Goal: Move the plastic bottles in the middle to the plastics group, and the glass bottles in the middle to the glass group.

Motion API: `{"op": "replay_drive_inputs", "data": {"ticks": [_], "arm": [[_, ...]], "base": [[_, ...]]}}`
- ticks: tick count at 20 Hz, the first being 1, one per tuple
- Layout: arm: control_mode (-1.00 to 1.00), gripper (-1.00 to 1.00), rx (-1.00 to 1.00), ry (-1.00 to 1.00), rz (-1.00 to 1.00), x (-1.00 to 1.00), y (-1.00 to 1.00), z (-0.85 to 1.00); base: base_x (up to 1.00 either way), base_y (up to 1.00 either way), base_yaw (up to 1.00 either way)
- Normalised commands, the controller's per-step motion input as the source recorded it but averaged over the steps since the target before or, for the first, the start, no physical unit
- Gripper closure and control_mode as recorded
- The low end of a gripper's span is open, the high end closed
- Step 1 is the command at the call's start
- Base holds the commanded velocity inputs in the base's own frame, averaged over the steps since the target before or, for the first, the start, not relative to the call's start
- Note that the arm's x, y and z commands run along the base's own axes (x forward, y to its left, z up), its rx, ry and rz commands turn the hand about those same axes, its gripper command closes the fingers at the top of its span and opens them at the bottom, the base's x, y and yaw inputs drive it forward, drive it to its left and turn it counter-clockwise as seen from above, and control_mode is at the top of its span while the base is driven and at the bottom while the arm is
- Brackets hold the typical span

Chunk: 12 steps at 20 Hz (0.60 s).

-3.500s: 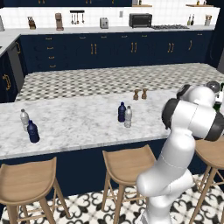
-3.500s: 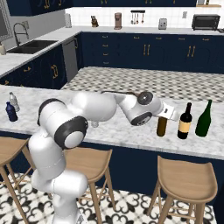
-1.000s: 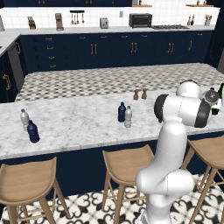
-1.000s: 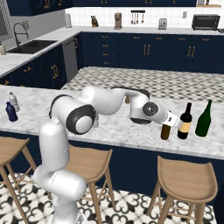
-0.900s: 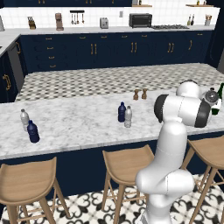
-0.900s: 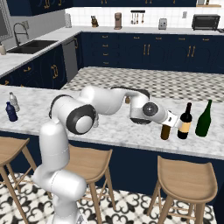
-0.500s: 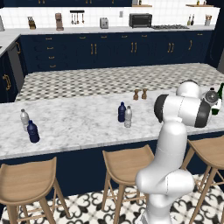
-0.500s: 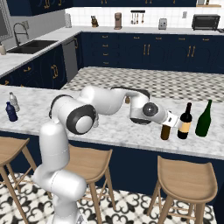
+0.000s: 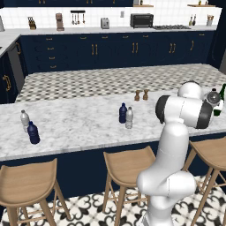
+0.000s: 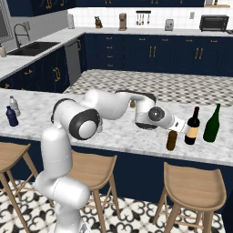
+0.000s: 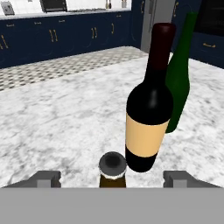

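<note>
Simulated kitchen with navy cabinets, white tile wall, patterned floor, wooden stools (image 9: pixel 130 165) along a marble desk (image 9: pixel 79 126).

Near desk middle: navy bottle (image 9: pixel 123 113) and clear bottle (image 9: pixel 129 118) standing upright, just beside each other. Behind them, two small brown shakers (image 9: pixel 141 94). At far left end: second pair, clear bottle with pale cap (image 9: pixel 24 120) and navy one (image 9: pixel 33 133), close together; same pair at left edge of right base view (image 10: pixel 11 111).

Toward right end of desk: amber bottle (image 10: pixel 171 140) upright near front edge, just left of dark bottle with tan label (image 10: pixel 193 127), then green bottle (image 10: pixel 212 124) further right. All three upright, apart from one another.

White arm reaching across desk to amber bottle, claw (image 10: pixel 174 127) directly over its neck. From hand view: claw (image 11: pixel 112 178) spread wide, fingertips (image 11: pixel 47 178) far out on either side of amber bottle's cap (image 11: pixel 112 163), not touching it; nothing gripped. Beyond cap, dark labelled bottle (image 11: pixel 148 113) close, green bottle (image 11: pixel 179 83) partly hidden behind it.
</note>
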Motion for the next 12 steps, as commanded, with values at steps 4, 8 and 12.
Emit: {"op": "replay_drive_inputs", "data": {"ticks": [4, 8, 12], "arm": [[-1.00, -1.00, 0.00, 0.00, 0.00, 0.00, 0.00, 0.00], [-1.00, -1.00, -0.03, 0.00, 0.00, -0.54, 0.40, 0.15], [-1.00, -1.00, -0.05, 0.01, 0.03, -0.59, 0.91, 0.31]], "base": [[0.00, 0.00, 0.00], [0.00, 0.00, 0.00], [0.00, 0.00, 0.00]]}}
